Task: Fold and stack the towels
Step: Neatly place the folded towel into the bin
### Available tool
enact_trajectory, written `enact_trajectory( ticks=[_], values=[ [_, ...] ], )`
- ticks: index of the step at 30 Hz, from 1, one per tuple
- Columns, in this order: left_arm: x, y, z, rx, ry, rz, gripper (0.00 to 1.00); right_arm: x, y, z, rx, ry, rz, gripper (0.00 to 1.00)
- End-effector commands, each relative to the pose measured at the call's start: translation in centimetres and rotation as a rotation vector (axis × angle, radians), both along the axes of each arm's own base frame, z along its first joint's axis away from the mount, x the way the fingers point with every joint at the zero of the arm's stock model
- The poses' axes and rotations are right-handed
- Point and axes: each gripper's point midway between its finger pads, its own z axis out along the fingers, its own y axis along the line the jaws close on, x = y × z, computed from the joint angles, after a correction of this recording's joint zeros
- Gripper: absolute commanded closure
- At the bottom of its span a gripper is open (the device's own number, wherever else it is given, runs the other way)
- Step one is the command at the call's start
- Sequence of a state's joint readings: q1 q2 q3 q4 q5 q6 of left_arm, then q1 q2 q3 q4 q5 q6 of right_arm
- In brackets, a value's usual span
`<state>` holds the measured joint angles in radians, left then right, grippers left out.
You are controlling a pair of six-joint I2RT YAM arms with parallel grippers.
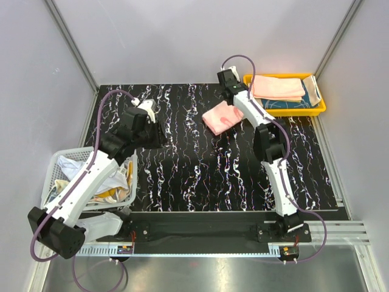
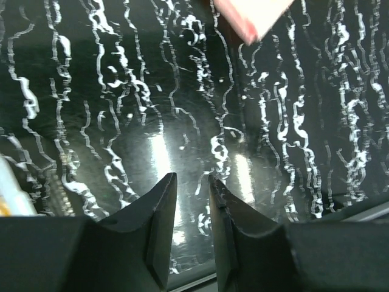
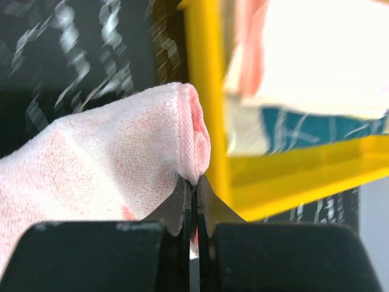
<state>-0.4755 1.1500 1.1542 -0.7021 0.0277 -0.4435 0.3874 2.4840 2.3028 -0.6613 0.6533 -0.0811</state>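
- Upper middle of the overhead view, over the black marbled desk (image 1: pixel 194 176): pink towel (image 1: pixel 220 117), folded into a small pad, just left of the yellow tray (image 1: pixel 321 109) and apart from it. Whether it rests on the desk or hangs just above cannot be told.
- Right pincer (image 3: pixel 194 182): jaws pressed together on the rounded fold edge of the pink towel, with the tray's wall close on the right of the wrist view.
- Stack in the tray, upper right: peach-pink towel (image 1: pixel 278 87) on top, navy patterned towel (image 1: pixel 292 103) under it. What lies lower cannot be told.
- Step in hand, by judgement: moving the folded pink towel onto the stack. Folding of this piece looks done.
- Next move calls for raising the cloth over the tray's wall, travelling right and setting it squarely on the peach-pink towel. The pincer should then let go without dragging the fold open.
- In the way: the tray's yellow rim, directly between towel and stack. A low pass could snag it.
- Left pincer (image 2: pixel 192 179): jaws partly apart, nothing between them, hovering over bare desk at centre left.
- White mesh basket (image 1: pixel 55 164), lower left: unfolded towels heaped inside, among them an orange-yellow towel (image 1: pixel 112 193), partly covered by the left arm. The task is judged well short of finished.
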Motion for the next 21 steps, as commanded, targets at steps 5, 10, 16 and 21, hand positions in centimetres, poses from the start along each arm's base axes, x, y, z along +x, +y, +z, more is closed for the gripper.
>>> enact_trajectory(
  ticks=[5,10,16,21],
  values=[
    [1.0,1.6,0.0,0.076,-0.073,0.000,0.68,5.1,-6.7,5.6,-0.181,-0.151,-0.077,1.00],
    [1.0,2.1,-1.2,0.101,-0.059,0.001,0.68,7.2,-9.6,8.8,-0.218,-0.270,-0.099,1.00],
    [0.9,2.3,-2.3,0.098,-0.033,0.003,0.68,9.0,-12.4,11.0,-0.243,-0.355,-0.100,1.00],
    [1.1,2.6,-2.6,0.100,-0.026,0.013,0.68,9.1,-13.7,12.7,-0.268,-0.383,-0.096,1.00]
  ],
)
